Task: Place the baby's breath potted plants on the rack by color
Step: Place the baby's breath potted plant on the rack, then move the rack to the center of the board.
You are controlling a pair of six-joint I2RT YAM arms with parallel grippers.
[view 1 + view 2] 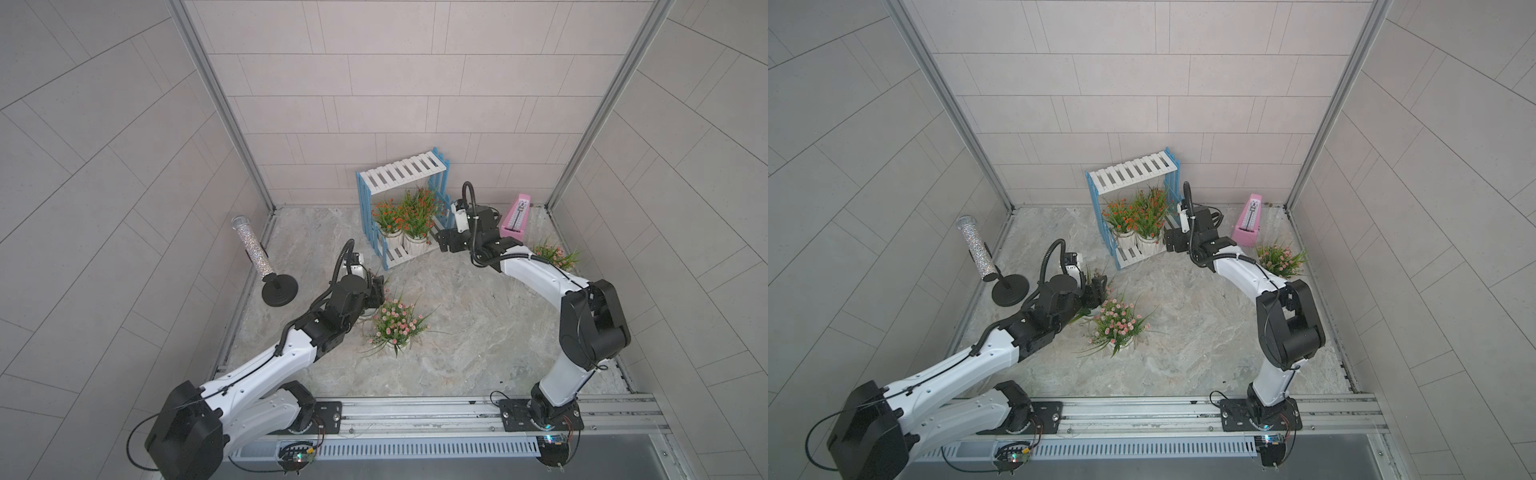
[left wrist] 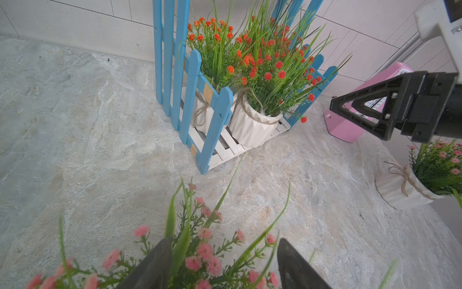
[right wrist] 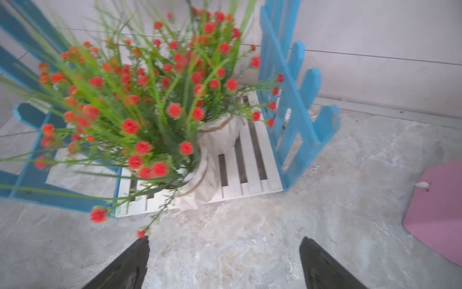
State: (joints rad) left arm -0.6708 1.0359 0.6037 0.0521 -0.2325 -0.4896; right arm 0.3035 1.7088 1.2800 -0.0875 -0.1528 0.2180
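Left fingers [image 2: 155, 265] astride a pink plant [image 2: 200, 252], grip on its pot hidden, hold impossible to tell. Right fingers [image 3: 130, 265] wide apart and empty, over counter [image 3: 225, 245] just before the rack [image 3: 295, 105]. Orange plants [image 1: 405, 218] side by side on the lower shelf [image 3: 252, 160]. Second pink plant [image 1: 395, 326] upright at mid-counter, close to the left fingers; third pink plant [image 1: 555, 254] beside the metronome [image 1: 515, 218], partly behind the right arm [image 1: 536, 274].
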